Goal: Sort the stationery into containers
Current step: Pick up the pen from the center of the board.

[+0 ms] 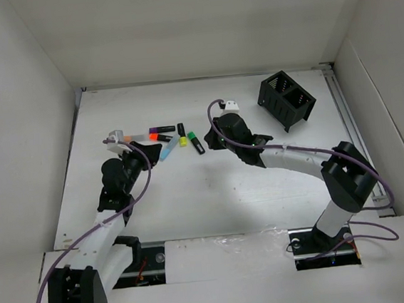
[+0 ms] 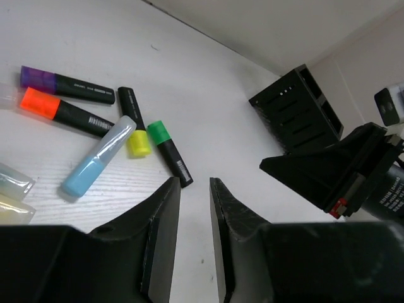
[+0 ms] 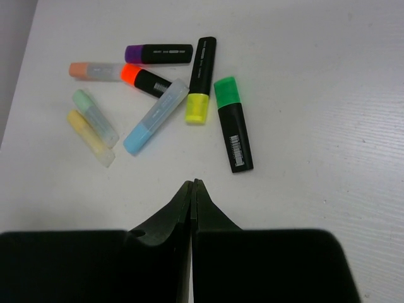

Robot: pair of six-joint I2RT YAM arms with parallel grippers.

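Observation:
Several markers lie in a cluster on the white table at back left. They are a green-capped one [image 3: 232,123], a yellow-capped one [image 3: 201,76], an orange-capped one [image 3: 144,79], a purple-capped one [image 3: 159,53], a light blue one [image 3: 154,117] and three pale translucent ones [image 3: 95,117]. The black two-compartment box [image 1: 286,100] stands at back right, apart from them. My left gripper [image 2: 194,183] is open with a narrow gap and empty, high above the table. My right gripper [image 3: 192,183] is shut and empty, a little short of the green marker.
White walls enclose the table on three sides. The two grippers face each other across the marker cluster, left [image 1: 140,161] and right [image 1: 213,137]. The right arm [image 2: 353,170] shows in the left wrist view in front of the box [image 2: 297,110].

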